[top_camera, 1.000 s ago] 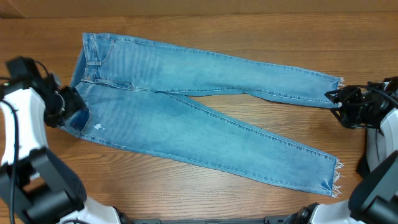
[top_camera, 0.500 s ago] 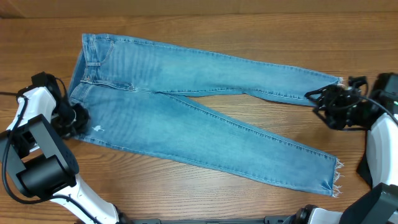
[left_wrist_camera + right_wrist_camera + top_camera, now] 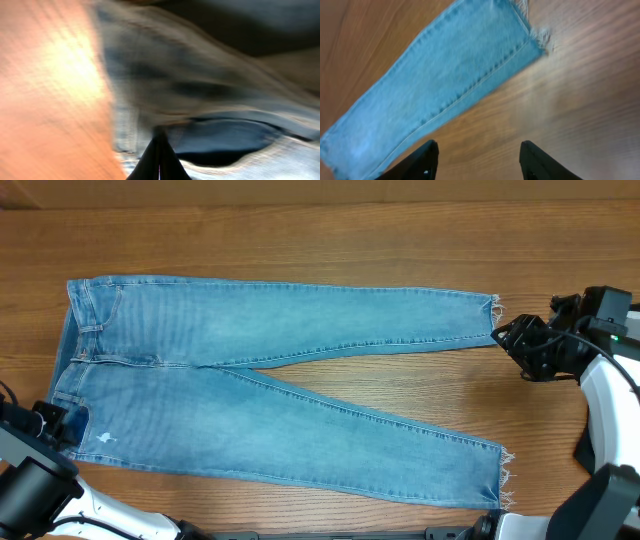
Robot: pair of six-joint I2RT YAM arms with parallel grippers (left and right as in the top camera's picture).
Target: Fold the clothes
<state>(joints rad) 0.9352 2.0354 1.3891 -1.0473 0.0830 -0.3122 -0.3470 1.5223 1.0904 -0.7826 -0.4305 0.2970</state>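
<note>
Lying flat with no fold made, jeans [image 3: 280,375] are pinched at the waist by left gripper [image 3: 62,423]; right gripper [image 3: 479,152] gapes empty.

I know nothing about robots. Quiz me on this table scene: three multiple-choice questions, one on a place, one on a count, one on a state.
1. Where on the wooden table does the waistband of the light blue denim jeans lie in the overhead view?
A left
B right
C centre

2. How many frayed hems show?
A one
B two
C four

3. How does the right gripper stand?
A open, empty
B shut on a hem
C shut on a pocket

Answers:
1 A, the legs run rightward from it.
2 B, one at each leg's end.
3 A, its fingers stand apart over bare wood.
</note>
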